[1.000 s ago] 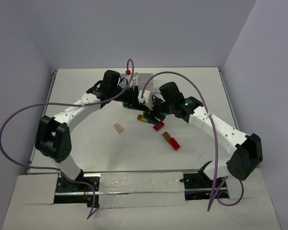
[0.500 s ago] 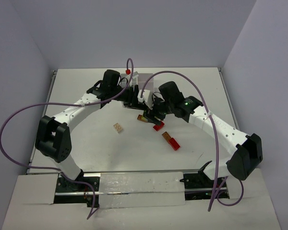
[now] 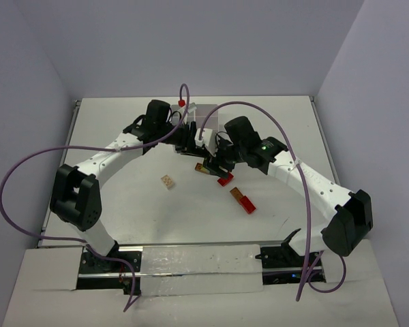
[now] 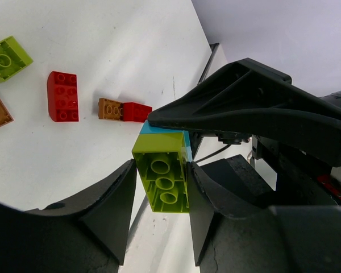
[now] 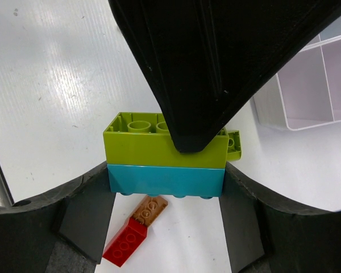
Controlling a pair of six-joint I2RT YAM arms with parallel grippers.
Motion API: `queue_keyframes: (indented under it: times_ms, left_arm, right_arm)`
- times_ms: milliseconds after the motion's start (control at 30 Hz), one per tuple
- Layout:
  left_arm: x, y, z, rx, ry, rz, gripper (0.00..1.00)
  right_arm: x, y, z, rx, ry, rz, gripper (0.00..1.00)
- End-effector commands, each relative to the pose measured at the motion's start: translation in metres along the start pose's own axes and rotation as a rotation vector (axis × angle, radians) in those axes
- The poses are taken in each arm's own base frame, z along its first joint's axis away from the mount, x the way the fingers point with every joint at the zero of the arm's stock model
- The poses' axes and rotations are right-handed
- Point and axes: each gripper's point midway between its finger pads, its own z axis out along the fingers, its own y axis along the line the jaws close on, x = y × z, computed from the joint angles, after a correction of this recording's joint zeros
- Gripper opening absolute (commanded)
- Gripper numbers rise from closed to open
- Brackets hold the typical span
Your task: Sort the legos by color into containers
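A lime brick (image 4: pixel 162 179) and a cyan brick (image 5: pixel 165 180) are stuck together and held in the air between both grippers. My left gripper (image 4: pixel 162 170) is shut on the lime brick (image 5: pixel 153 149). My right gripper (image 5: pixel 166 176) is shut on the cyan brick, whose edge shows in the left wrist view (image 4: pixel 159 129). The grippers meet just in front of the white compartment tray (image 3: pixel 208 112), left (image 3: pixel 191 144) and right (image 3: pixel 211 160). The tray's corner shows in the right wrist view (image 5: pixel 307 85).
Loose on the table: a brown-and-red joined piece (image 5: pixel 135 230), a lime brick (image 4: pixel 5 57), a red brick (image 4: pixel 62 95), a tan brick (image 3: pixel 168 182), a brown brick (image 3: pixel 243 200). A red brick (image 3: pixel 182 102) lies by the tray's far left. Purple cables arc over both arms.
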Motion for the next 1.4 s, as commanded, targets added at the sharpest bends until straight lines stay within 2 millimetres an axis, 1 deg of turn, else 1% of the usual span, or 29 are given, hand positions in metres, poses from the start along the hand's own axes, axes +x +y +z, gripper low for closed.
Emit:
queue_keyframes:
  times_ms: [0,100,167,233,267,400,467,633,733,833,867,900,933,1000,1033,1067,1100,1167,1200,1367]
  left_arm:
    - [-0.001,-0.023,0.001,0.081,0.011,0.045,0.47]
    - [0.001,-0.023,0.002,0.090,0.021,0.044,0.35]
    - [0.002,-0.024,0.001,0.095,0.025,0.041,0.21]
    - [0.002,-0.022,-0.002,0.100,0.017,0.034,0.04]
    - [0.000,-0.021,-0.005,0.101,0.009,0.030,0.00]
    - [-0.010,-0.018,-0.023,0.108,-0.043,0.020,0.00]
    - [-0.022,-0.016,-0.038,0.096,-0.093,0.042,0.00]
    - [-0.042,-0.011,-0.061,0.040,-0.180,0.136,0.00]
    - [-0.053,-0.001,-0.073,-0.012,-0.219,0.164,0.00]
    - [-0.060,0.009,-0.080,-0.076,-0.242,0.227,0.00]
    - [-0.060,0.011,-0.078,-0.071,-0.231,0.228,0.03]
    - [-0.058,0.010,-0.075,-0.046,-0.201,0.214,0.16]
    - [-0.053,0.003,-0.073,-0.005,-0.165,0.191,0.31]
    - [-0.044,0.002,-0.065,0.037,-0.113,0.138,0.83]
    - [-0.042,-0.001,-0.064,0.049,-0.108,0.128,0.96]
    - [-0.039,-0.004,-0.062,0.060,-0.107,0.130,0.99]
    - [-0.032,-0.003,-0.060,0.064,-0.103,0.115,0.99]
    - [-0.031,-0.015,-0.057,0.083,-0.127,0.142,0.99]
    - [-0.029,-0.016,-0.055,0.084,-0.122,0.134,0.99]
    - [-0.018,-0.016,-0.043,0.074,-0.081,0.102,0.99]
  right_arm:
    - [-0.040,-0.007,-0.006,0.025,-0.113,-0.056,0.25]
    - [-0.041,-0.007,-0.006,0.025,-0.113,-0.060,0.24]
    - [-0.039,-0.008,-0.006,0.030,-0.108,-0.058,0.24]
    - [-0.038,-0.008,-0.006,0.034,-0.104,-0.061,0.24]
    - [-0.036,-0.008,-0.006,0.036,-0.099,-0.062,0.24]
    - [-0.023,-0.008,-0.004,0.045,-0.073,-0.064,0.23]
    - [-0.017,-0.006,-0.003,0.044,-0.064,-0.060,0.22]
    - [-0.008,-0.009,-0.003,0.051,-0.051,-0.046,0.21]
    - [0.000,-0.009,-0.002,0.053,-0.038,-0.041,0.21]
    - [0.005,-0.012,-0.004,0.063,-0.032,-0.031,0.21]
    - [0.005,-0.013,-0.005,0.063,-0.035,-0.032,0.21]
    - [0.004,-0.013,-0.006,0.066,-0.038,-0.034,0.21]
    - [0.001,-0.014,-0.007,0.066,-0.044,-0.036,0.21]
    - [-0.003,-0.013,-0.009,0.059,-0.053,-0.036,0.21]
    - [-0.005,-0.013,-0.010,0.057,-0.057,-0.036,0.21]
    - [-0.006,-0.012,-0.010,0.051,-0.062,-0.037,0.21]
    - [-0.008,-0.011,-0.010,0.042,-0.066,-0.035,0.21]
    - [-0.016,-0.007,-0.011,0.013,-0.089,-0.032,0.21]
    - [-0.019,-0.006,-0.011,0.004,-0.097,-0.031,0.21]
    - [-0.031,-0.003,-0.014,-0.030,-0.125,-0.027,0.20]
